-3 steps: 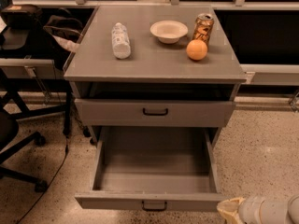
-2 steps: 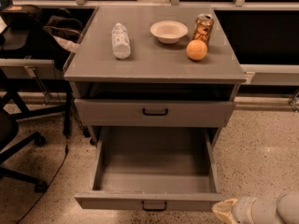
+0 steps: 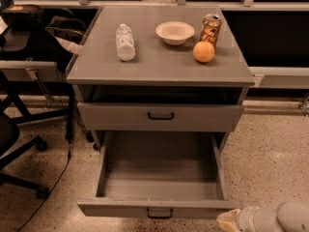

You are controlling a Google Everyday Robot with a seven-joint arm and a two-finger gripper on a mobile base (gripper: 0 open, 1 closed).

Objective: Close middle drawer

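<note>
The grey metal cabinet stands in the middle of the camera view. Its middle drawer is pulled far out towards me, showing a deep, empty grey tray. Its flat front carries a small dark loop handle at the bottom of the view. The uppermost drawer sits slightly out, with its own dark handle. The lowest drawer is hidden. My gripper, pale on a white arm, is at the bottom right, just beside the right end of the middle drawer's front.
On the cabinet top lie a clear bottle on its side, a white bowl, a can and an orange. An office chair and a desk stand to the left. Terrazzo floor lies to the right.
My gripper has moved a little to the left, closer to the right end of the middle drawer's front. The drawer has not moved.
</note>
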